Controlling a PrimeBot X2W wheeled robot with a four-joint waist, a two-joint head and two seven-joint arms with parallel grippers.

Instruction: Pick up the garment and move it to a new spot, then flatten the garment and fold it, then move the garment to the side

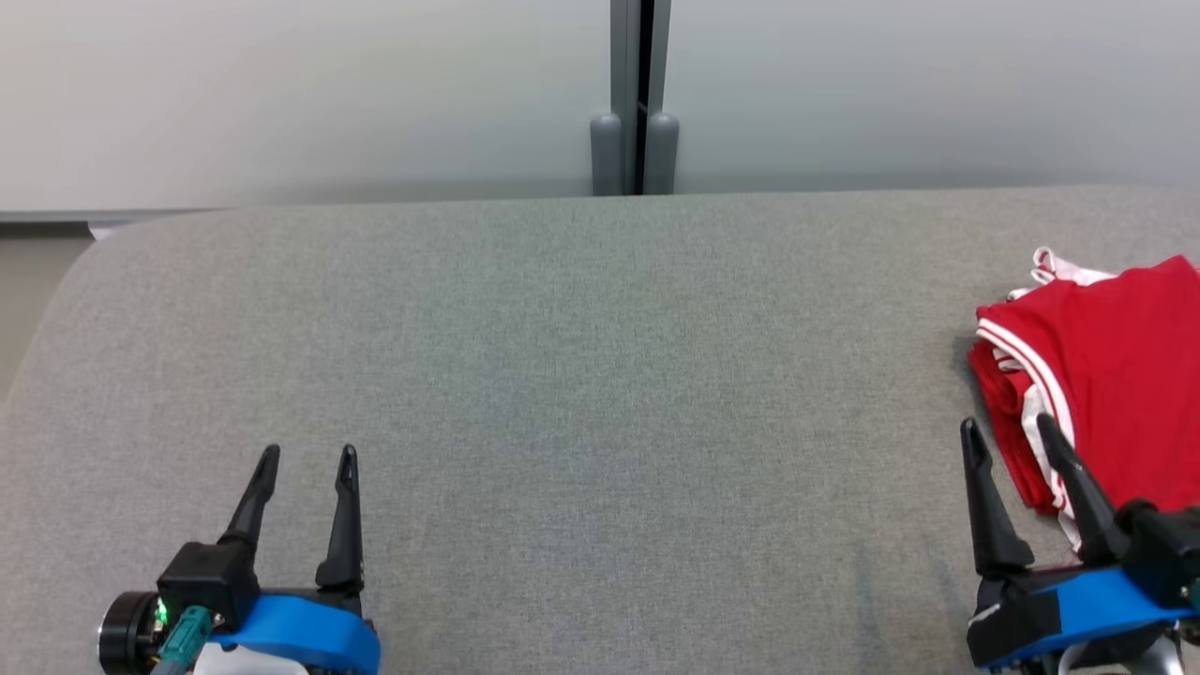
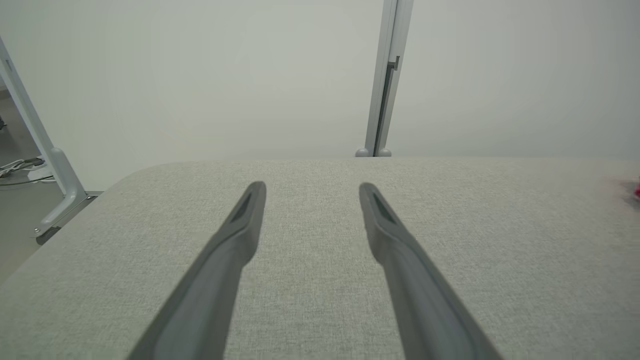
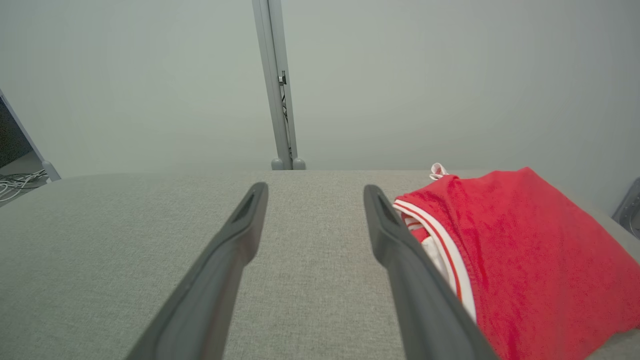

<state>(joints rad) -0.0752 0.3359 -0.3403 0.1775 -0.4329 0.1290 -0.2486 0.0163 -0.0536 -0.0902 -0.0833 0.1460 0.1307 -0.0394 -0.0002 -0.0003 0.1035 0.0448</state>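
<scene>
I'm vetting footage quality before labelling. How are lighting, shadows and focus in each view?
Head view: soft, even light, sharp weave on the table, a thin shadow beside the garment. Left wrist view: the garment is a blurred red smear at the right edge. Right wrist view: garment crisp, the right gripper softens toward the lens, the partition post leans, likely wide-angle distortion.

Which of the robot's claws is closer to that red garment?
Right. The right claw is just beside the red garment, at its edge; the left claw is far across the grey surface.
</scene>
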